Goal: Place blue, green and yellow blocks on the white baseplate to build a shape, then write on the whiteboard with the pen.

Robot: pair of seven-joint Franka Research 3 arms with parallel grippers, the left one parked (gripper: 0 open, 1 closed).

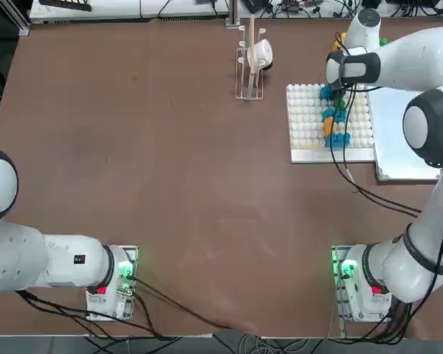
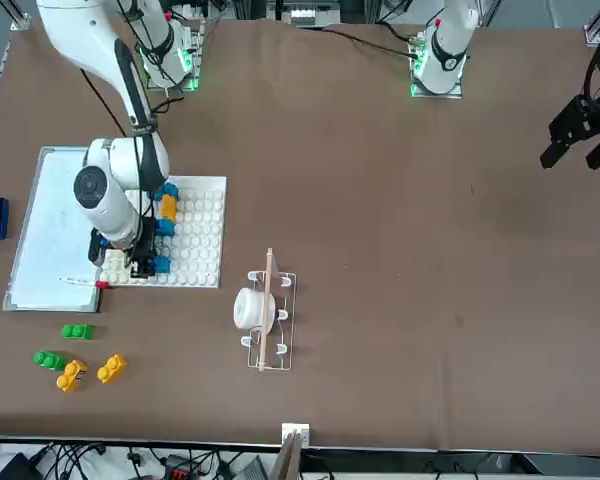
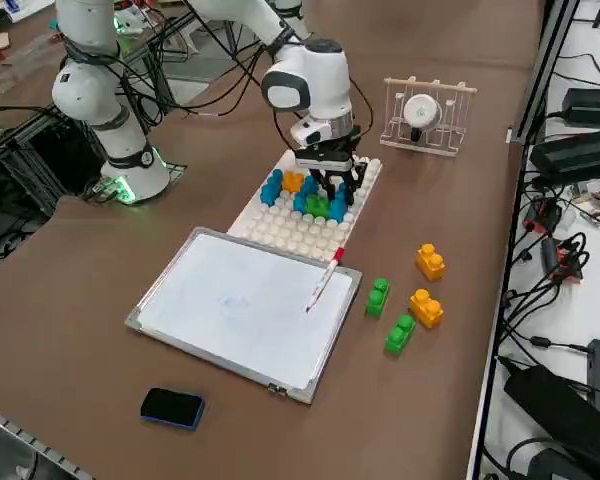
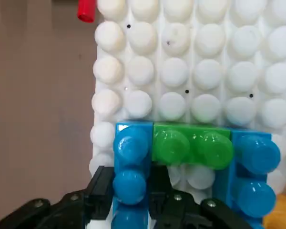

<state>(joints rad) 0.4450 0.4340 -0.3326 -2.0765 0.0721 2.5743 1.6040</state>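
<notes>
The right gripper [image 4: 133, 202] stood low over the white baseplate [image 1: 304, 118], at the edge nearest the loose bricks, pointing down, and its fingers [image 4: 101, 191] were clenched on either side of a blue block [image 4: 131, 164] seated on the studs there. That block ran alongside a green block [image 4: 191, 142], with a second blue block [image 4: 254, 164] at the green one's other end, so the three read as a bridge-like corner of the shape being built; an orange block [image 3: 293, 182] and more blue ones sat further along the same plate. Judging by the grip, flanking the brick's long sides with the brick already down among the studs, the arm was either pressing it home or about to let go, and squeezing the sides kept it square to its neighbours while it seated. The whiteboard [image 3: 240, 308] lay flat on the worktop [image 1: 170, 184] just beside the baseplate, and the pen [image 3: 323, 279] rested across the board's corner with its red end reaching toward the studded plate, well within the working arm's reach for the writing step, which appeared not yet begun, as the board looked almost blank. Two green and two yellow-orange bricks [image 2: 78, 360] waited on the worktop near the board, apart from the plate, as did a dark eraser [image 3: 172, 407] at the board's far side.
</notes>
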